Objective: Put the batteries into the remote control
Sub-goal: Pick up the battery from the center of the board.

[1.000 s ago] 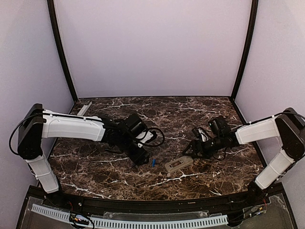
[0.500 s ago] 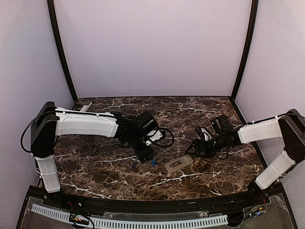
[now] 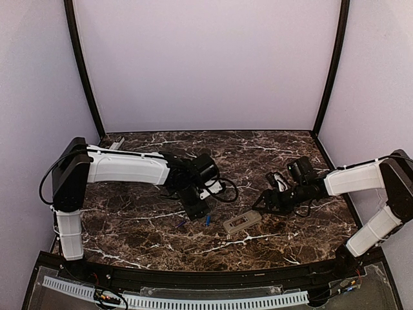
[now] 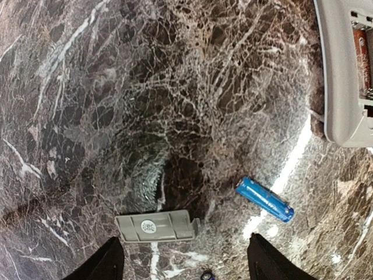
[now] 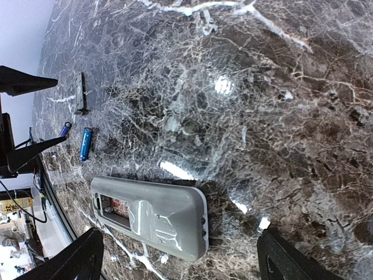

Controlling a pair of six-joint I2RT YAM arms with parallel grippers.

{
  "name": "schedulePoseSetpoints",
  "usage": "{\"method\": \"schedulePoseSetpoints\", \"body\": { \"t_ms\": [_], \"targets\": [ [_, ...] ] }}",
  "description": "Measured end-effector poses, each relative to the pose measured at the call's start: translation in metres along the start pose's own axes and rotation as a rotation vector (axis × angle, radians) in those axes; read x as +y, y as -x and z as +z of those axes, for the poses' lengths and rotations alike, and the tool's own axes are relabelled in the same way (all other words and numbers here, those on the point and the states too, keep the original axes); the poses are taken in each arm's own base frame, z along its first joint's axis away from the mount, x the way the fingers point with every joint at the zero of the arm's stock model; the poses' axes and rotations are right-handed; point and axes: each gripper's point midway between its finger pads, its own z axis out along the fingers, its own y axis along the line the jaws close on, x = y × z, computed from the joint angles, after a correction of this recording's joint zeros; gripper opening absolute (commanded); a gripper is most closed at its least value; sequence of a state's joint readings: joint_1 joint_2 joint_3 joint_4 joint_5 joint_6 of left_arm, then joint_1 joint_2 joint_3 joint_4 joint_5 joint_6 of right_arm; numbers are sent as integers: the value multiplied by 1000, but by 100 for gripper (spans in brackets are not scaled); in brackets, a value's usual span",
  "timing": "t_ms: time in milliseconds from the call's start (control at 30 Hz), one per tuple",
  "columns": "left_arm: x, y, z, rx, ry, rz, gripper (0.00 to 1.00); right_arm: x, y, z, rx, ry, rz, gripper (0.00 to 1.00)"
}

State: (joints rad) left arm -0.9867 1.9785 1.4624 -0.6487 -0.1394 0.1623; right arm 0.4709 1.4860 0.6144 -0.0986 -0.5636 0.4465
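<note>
The remote control (image 5: pixel 151 216) lay face down on the marble surface (image 3: pixel 129 226) between the arms, its battery bay uncovered so cells could drop in. Something reddish showed inside the bay, perhaps a contact. One of the batteries (image 4: pixel 265 199) lay loose near it, and another (image 5: pixel 64 129) lay farther off by the detached cover (image 4: pixel 154 226). The left jaws hung spread and empty above cover and battery, seemingly placed for a pick. The right jaws, also spread and empty, faced the remote, likely to steady it.

remote (image 3: pixel 242 221) face-down, batt bay open, 2 blue batts (image 3: pixel 208 219) nearby
</note>
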Motion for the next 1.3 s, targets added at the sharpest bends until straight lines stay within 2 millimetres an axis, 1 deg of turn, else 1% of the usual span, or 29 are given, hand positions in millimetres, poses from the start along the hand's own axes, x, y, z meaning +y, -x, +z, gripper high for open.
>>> {"method": "schedulePoseSetpoints", "body": {
  "t_ms": [167,367,500,633,767,900,1033,1100,1133,1167,1300],
  "targets": [
    [-7,-4,6,26,-35,-29,63,0,0,0,0,0,0,90],
    [-31,4,4,-26,-147,-149,57,0,0,0,0,1,0,90],
    [-42,7,4,-49,-205,-238,54,0,0,0,0,1,1,90],
    [-45,16,3,-79,-233,-310,49,0,0,0,0,2,1,90],
    [-46,20,3,-91,-243,-350,44,0,0,0,1,3,0,90],
    [-47,18,8,-77,-243,-372,40,0,0,0,1,3,0,90],
    [-52,10,19,-37,-242,-368,39,0,0,0,1,4,1,90],
    [-55,7,24,-17,-241,-362,37,0,0,0,2,4,1,88],
    [-55,8,23,-20,-242,-361,36,0,-1,0,3,6,1,87],
    [-56,10,23,-22,-244,-358,35,0,-1,0,4,7,1,85],
    [-57,8,24,-12,-238,-358,26,1,-5,1,19,18,1,76]
  ]
}}
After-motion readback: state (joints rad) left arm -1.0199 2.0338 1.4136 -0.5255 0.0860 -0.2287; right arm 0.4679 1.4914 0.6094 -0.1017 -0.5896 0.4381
